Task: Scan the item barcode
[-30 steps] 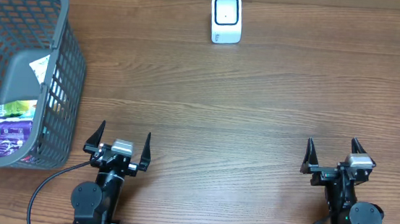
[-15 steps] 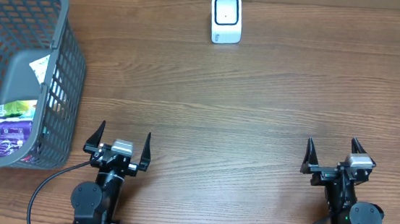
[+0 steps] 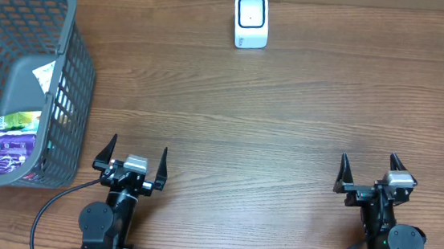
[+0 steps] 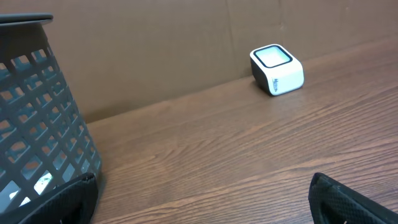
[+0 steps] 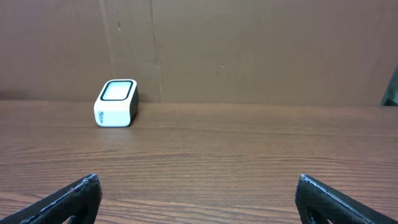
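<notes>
A small white barcode scanner (image 3: 251,21) with a dark-rimmed window stands at the back of the wooden table; it also shows in the left wrist view (image 4: 277,70) and the right wrist view (image 5: 115,102). Packaged items (image 3: 9,142), green and purple with a barcode label, lie inside the grey basket (image 3: 72,87) at the left. My left gripper (image 3: 132,153) stands open near the front edge, just right of the basket, nothing between its fingers. At the front right my right gripper (image 3: 371,166) is open and empty too.
The basket's mesh wall (image 4: 37,124) fills the left of the left wrist view, close to the left fingertip. A brown cardboard wall (image 5: 249,50) runs along the table's back edge. Bare wood (image 3: 246,127) lies between the grippers and the scanner.
</notes>
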